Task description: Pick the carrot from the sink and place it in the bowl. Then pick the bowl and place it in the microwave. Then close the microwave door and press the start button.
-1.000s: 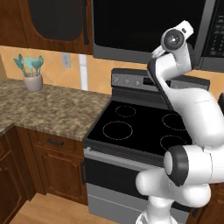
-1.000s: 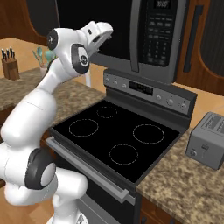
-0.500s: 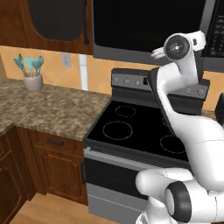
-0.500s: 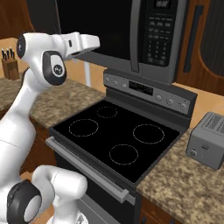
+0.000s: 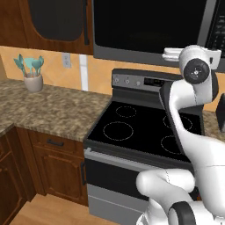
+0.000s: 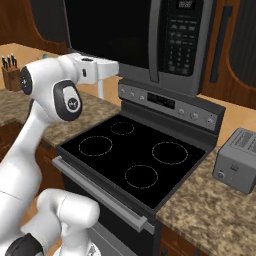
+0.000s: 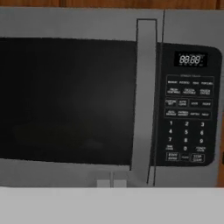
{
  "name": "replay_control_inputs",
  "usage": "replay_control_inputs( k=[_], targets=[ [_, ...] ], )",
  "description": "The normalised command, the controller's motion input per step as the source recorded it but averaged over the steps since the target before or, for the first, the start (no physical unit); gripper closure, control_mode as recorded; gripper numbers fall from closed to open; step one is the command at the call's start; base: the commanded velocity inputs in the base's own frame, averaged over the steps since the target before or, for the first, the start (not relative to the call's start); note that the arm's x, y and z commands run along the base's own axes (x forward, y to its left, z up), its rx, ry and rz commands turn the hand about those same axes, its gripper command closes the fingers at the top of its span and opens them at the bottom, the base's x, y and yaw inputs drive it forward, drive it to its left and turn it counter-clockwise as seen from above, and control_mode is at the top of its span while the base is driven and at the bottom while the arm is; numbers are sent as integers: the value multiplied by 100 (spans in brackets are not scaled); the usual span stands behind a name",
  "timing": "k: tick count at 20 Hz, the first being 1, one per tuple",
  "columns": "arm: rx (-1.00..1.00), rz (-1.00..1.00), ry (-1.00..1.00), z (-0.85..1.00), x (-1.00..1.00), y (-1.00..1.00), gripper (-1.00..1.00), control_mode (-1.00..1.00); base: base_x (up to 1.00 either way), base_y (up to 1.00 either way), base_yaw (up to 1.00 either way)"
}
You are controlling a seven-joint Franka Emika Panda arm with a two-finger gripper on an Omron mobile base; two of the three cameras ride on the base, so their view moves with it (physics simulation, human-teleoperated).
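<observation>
The black microwave (image 6: 150, 40) hangs above the stove, and its door (image 7: 65, 96) is closed flat against the body. A grey vertical handle (image 7: 142, 96) runs beside the button panel (image 7: 188, 118). My gripper (image 6: 117, 68) hovers in front of the door's lower right part, level and pointing at it. In the hand view its fingertips (image 7: 103, 183) sit close together with nothing between them. From the left base view the gripper (image 5: 166, 55) is in front of the microwave's lower part. The carrot, bowl and sink are out of view; nothing can be made out through the dark door glass.
Below is the stove with its black cooktop (image 6: 135, 160) and control strip. A grey toaster (image 6: 240, 160) stands on the granite counter to the right. A cup of teal utensils (image 5: 33, 79) and a knife block (image 6: 9, 75) stand to the left.
The arm has swung round at the elbow and the hand has dropped a little in front of the microwave. The door stays closed and the base views have not shifted.
</observation>
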Motion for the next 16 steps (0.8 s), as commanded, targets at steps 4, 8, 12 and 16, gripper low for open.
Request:
replay_control_inputs(
  k=[4, 8, 12, 16],
  targets=[
    [10, 0, 2, 0, 19, -36, 100, -100, 0, 0, 0],
    [9, 0, 0, 2, 4, -63, 100, -100, 0, 0, 0],
    [8, 0, -3, 11, -11, -46, 100, -100, 0, 0, 0],
    [8, 0, 0, 8, 0, -36, 100, -100, 0, 0, 0]
  ],
)
